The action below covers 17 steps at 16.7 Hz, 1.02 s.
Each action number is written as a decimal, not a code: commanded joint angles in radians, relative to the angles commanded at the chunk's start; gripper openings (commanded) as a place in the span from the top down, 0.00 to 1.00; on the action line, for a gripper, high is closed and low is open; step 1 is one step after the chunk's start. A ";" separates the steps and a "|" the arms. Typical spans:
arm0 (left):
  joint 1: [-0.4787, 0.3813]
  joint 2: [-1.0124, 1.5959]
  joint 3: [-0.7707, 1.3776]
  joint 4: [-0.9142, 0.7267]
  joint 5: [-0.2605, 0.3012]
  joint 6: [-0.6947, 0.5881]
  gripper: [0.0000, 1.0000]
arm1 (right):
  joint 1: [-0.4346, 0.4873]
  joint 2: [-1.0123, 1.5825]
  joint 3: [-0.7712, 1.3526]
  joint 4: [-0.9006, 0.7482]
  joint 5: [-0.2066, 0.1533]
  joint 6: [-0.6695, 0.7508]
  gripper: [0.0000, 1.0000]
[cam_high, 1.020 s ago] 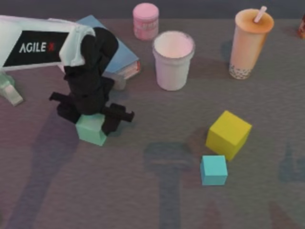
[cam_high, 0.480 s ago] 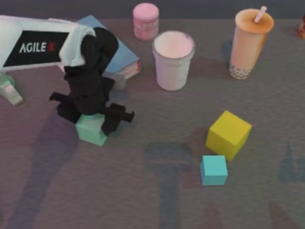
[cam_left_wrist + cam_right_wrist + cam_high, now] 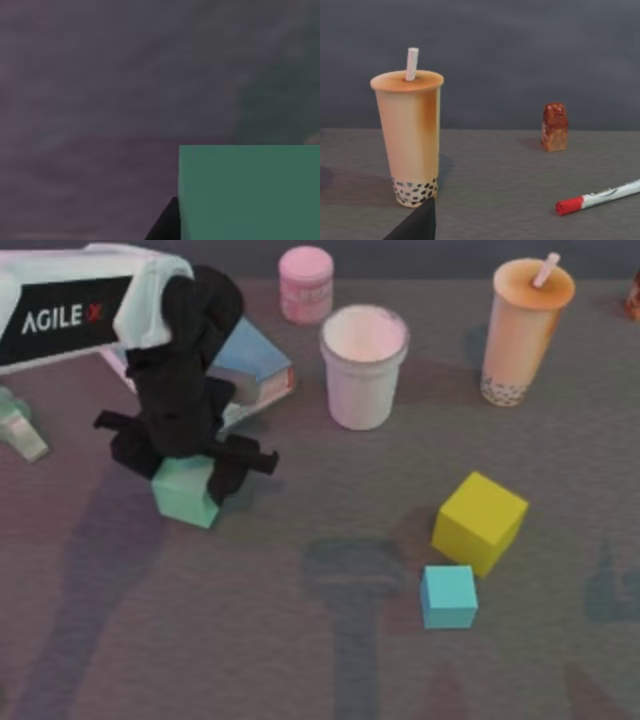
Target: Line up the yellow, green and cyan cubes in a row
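on the left half of the worktop (image 3: pixel 300 670), your left hand (image 3: pixel 185 462) sits directly over the green cube (image 3: pixel 185 493), its black fingers clamped on the cube's two sides — the cube shows just below the hand in the top view, tilted a little. in the left wrist view the green cube (image 3: pixel 250 192) fills one corner of the frame, with a dark finger edge touching its side and bare worktop beyond

well apart from it, on the right half of the worktop, you have the yellow cube (image 3: pixel 480 522) and the cyan cube (image 3: pixel 449 596); the cyan one lies just in front of the yellow one, close to its near-left corner, the two very near or barely touching — you cannot tell which from above

along the far edge stand a pink jar (image 3: pixel 306 284), a white cup (image 3: pixel 364 365) and a bubble tea cup (image 3: pixel 525 330) with a straw. a blue book (image 3: pixel 250 365) lies partly under the left arm, and a pale green bottle-like item (image 3: pixel 20 430) lies at the far left edge

your right hand is not seen in the top view, and whether its fingers are apart or together cannot be told; its wrist view looks at the bubble tea cup (image 3: pixel 410 140), a small reddish-brown block (image 3: pixel 554 127) and a red-capped marker (image 3: pixel 600 197) lying on the worktop
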<state>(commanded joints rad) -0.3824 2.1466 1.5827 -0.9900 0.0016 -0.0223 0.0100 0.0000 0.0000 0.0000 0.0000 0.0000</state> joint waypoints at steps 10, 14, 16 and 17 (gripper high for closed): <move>-0.007 -0.042 0.080 -0.122 -0.001 -0.012 1.00 | 0.000 0.000 0.000 0.000 0.000 0.000 0.00; -0.102 -0.024 0.119 -0.149 -0.004 -0.165 1.00 | 0.000 0.000 0.000 0.000 0.000 0.000 0.00; -0.172 -0.016 0.140 -0.166 -0.007 -0.294 1.00 | 0.000 0.000 0.000 0.000 0.000 0.000 0.00; -0.210 -0.012 0.150 -0.176 -0.008 -0.369 1.00 | 0.000 0.000 0.000 0.000 0.000 0.000 0.00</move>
<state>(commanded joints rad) -0.5929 2.1345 1.7330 -1.1659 -0.0061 -0.3915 0.0100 0.0000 0.0000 0.0000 0.0000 0.0000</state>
